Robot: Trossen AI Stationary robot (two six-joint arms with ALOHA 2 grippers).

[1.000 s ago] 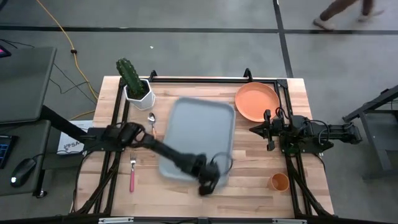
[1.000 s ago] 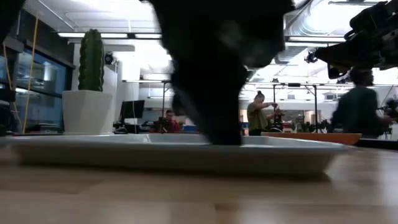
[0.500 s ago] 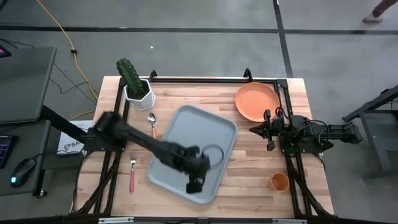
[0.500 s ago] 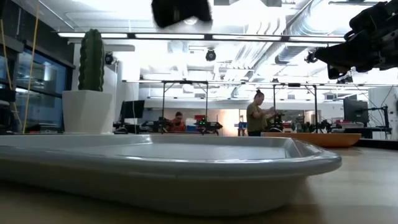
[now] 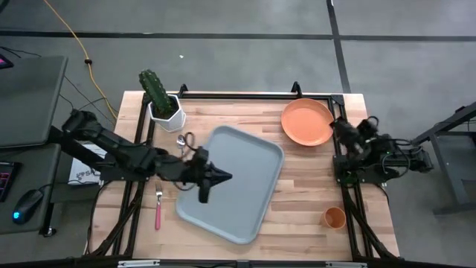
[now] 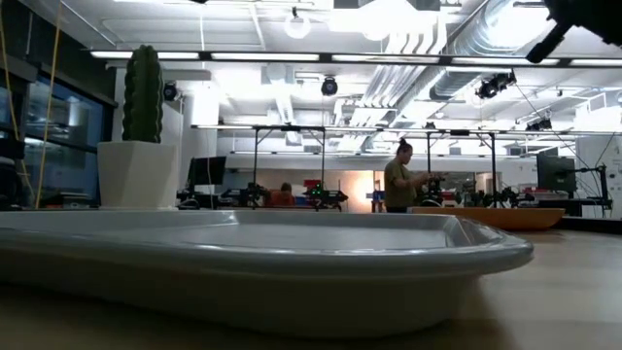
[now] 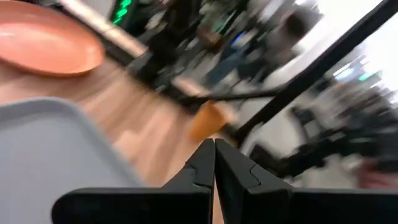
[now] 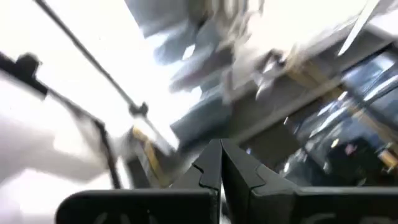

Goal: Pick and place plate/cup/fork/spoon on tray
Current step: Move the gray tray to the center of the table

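Observation:
The pale blue-grey tray (image 5: pixel 242 195) lies slantwise mid-table; it also shows in the low view (image 6: pixel 292 261) and the left wrist view (image 7: pixel 50 149). The orange plate (image 5: pixel 306 121) rests at the far right. The orange cup (image 5: pixel 334 217) stands near the right front. The pink-handled fork (image 5: pixel 158 210) lies left of the tray. The spoon (image 5: pixel 181 141) lies by the tray's far left corner. My left gripper (image 5: pixel 225 177) is shut, empty, above the tray's left part, pointing right. My right gripper (image 5: pixel 343 132) is shut, empty, just right of the plate, tipped upward.
A white pot with a green cactus (image 5: pixel 162 104) stands at the far left corner. A black frame rail (image 5: pixel 238 94) runs along the table's far edge and sides. Bare wood (image 5: pixel 297 193) lies between tray and cup.
My left gripper has swung the tray's near end toward the left and near edges, turning the tray slantwise, then lifted off and drawn back left over the tray's left part. The tray has since stayed still. My right gripper has tipped upward and moved toward the far edge.

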